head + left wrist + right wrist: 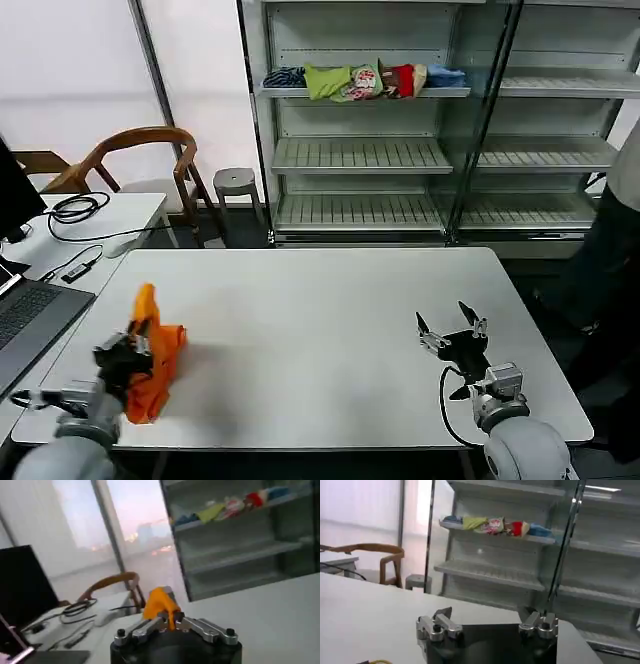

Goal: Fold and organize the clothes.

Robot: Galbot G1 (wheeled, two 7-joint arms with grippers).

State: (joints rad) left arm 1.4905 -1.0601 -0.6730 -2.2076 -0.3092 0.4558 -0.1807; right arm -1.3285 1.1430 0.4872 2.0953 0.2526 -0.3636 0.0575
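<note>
We pinch the shirt with left gripper fingers, lifted off tabletop to unfold | right gripper waits, fingers spread.

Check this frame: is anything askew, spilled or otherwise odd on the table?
Nothing is spilled or damaged. The orange T-shirt is bunched in a crumpled wad, pinched in the left tool at the table's near left corner, not spread flat. The right tool hovers open over bare table at the right.
</note>
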